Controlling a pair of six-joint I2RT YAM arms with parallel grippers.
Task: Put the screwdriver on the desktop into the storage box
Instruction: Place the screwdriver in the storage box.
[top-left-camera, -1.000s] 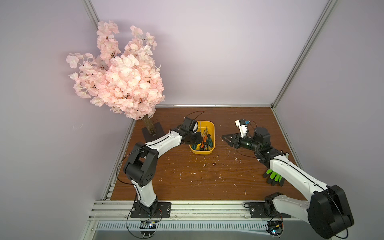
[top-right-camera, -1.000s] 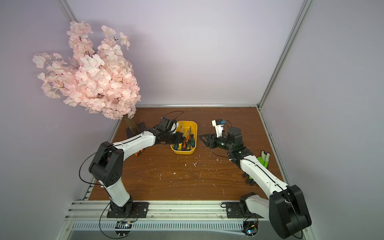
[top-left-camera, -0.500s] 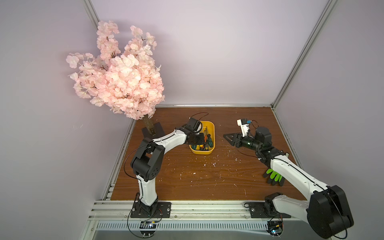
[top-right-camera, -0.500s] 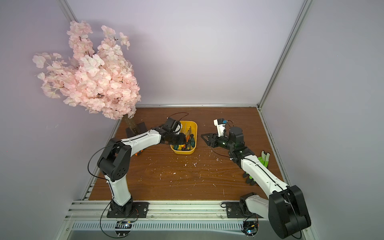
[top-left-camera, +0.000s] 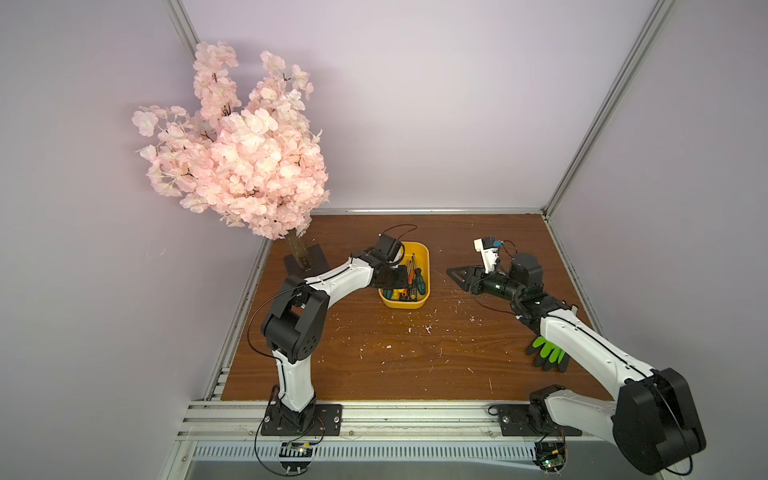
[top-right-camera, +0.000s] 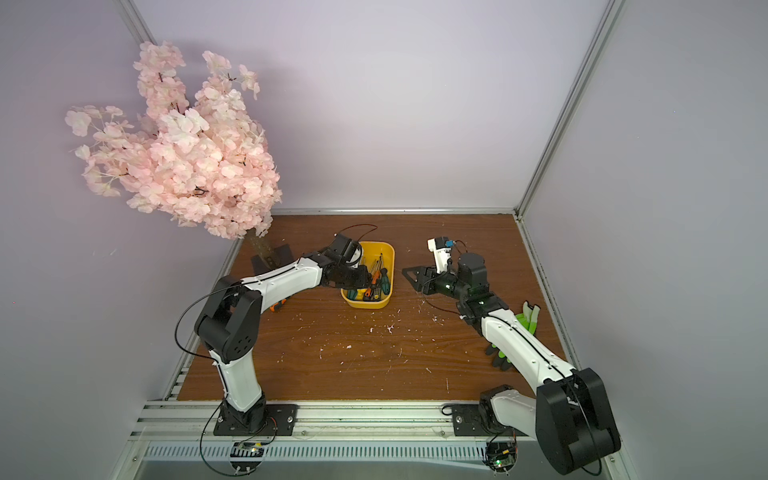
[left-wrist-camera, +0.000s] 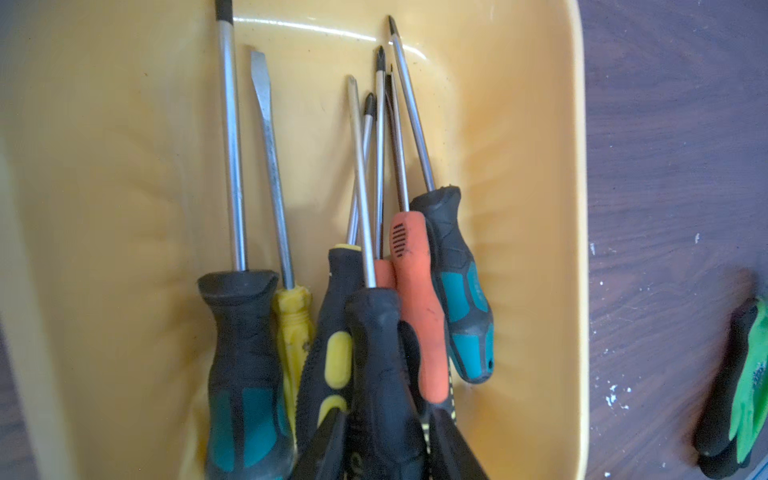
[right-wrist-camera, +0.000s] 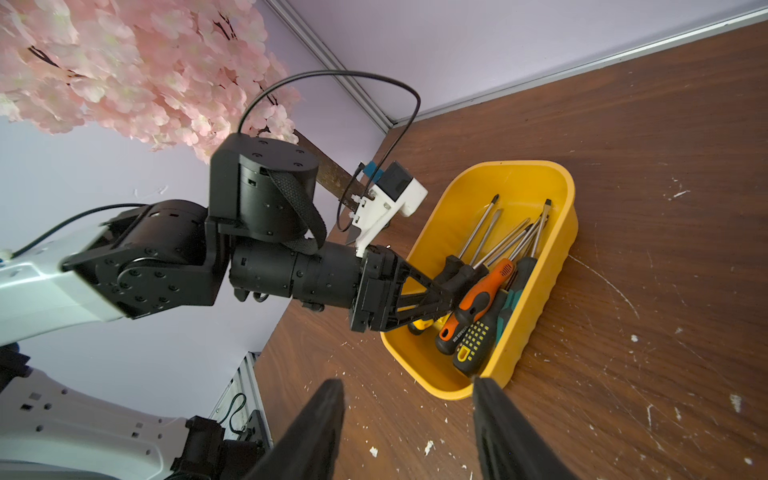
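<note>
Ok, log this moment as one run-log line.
left fingers: in storage box, flanking black-handled screwdriver, grip unclear | right fingers: open, empty, above desktop beside box

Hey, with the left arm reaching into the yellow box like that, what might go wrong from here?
One: the left gripper flanks the black-handled screwdriver, which rests atop the pile in the storage box; pulling back could drag it out or shift the others. Two: what looks like an orange-handled screwdriver lies on the desktop under the left arm; a low retreat might knock it.
</note>
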